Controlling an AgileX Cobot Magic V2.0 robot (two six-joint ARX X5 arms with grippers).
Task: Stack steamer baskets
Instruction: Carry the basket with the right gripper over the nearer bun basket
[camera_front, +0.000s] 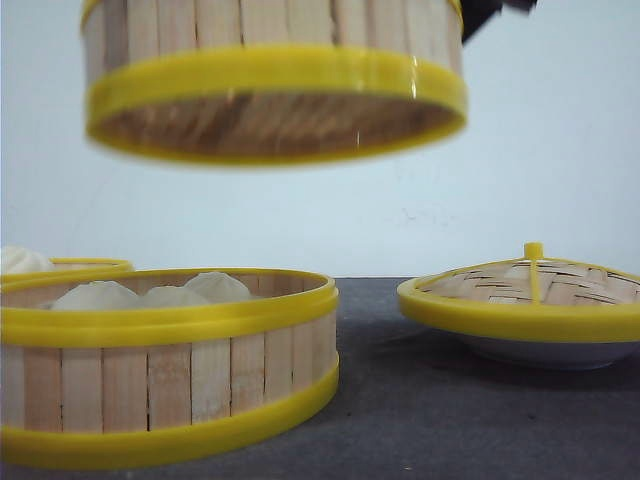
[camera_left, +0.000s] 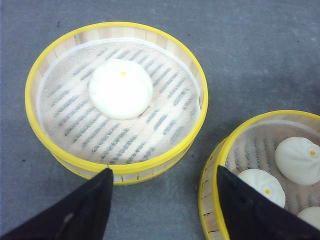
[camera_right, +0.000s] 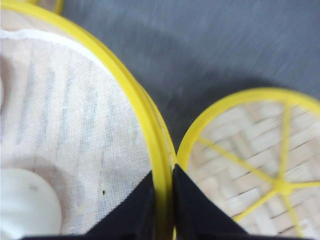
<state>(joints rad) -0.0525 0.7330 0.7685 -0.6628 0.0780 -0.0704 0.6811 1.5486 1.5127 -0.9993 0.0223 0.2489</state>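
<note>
One steamer basket (camera_front: 270, 75) hangs high above the table. My right gripper (camera_right: 162, 182) is shut on its yellow rim (camera_right: 134, 95), one finger inside and one outside. Inside it are a white cloth liner and a bun (camera_right: 25, 205). Two more steamer baskets stand on the table at the left. The nearer one (camera_front: 165, 385) holds several buns. The one behind it (camera_front: 90, 266) is mostly hidden. My left gripper (camera_left: 162, 175) is open above the gap between the one-bun basket (camera_left: 115, 25) and the basket with several buns (camera_left: 220, 152), holding nothing.
A domed woven lid (camera_front: 530, 285) with a yellow rim and knob rests on a white plate (camera_front: 550, 352) at the right of the dark grey table (camera_front: 420, 420). The same lid (camera_right: 255, 150) lies below and beside the lifted basket.
</note>
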